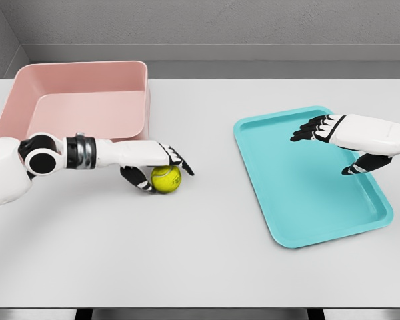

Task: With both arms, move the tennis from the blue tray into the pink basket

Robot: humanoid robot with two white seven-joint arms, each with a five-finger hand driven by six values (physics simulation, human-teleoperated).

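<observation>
Tennis ball, yellow-green, is seen against the white table just in front of the pink basket, near that basket's front right corner. Ball is outside both the basket and the blue tray.

Left hand is on the ball. Arm comes in from the left edge, forearm level over the table, running along the basket's front wall. Fingers reach over the top of the ball, dark fingertips pointing right; thumb sits low on the ball's left side. Ball is between thumb and fingers, which are still open and not closed on it. Whether the ball touches the table or is just clear of it, cannot tell.

Right hand is over the far right part of the tray, arm entering from the right edge. Fingers are spread and extended toward the left, thumb hanging down apart from them, holding nothing. Cannot tell if any fingertip touches the tray surface.

Tray is turquoise, shallow, rounded corners, lying slightly rotated on the right half of the table, well apart from the ball. Basket is at the far left of the table, open side up, its inside visible.
</observation>
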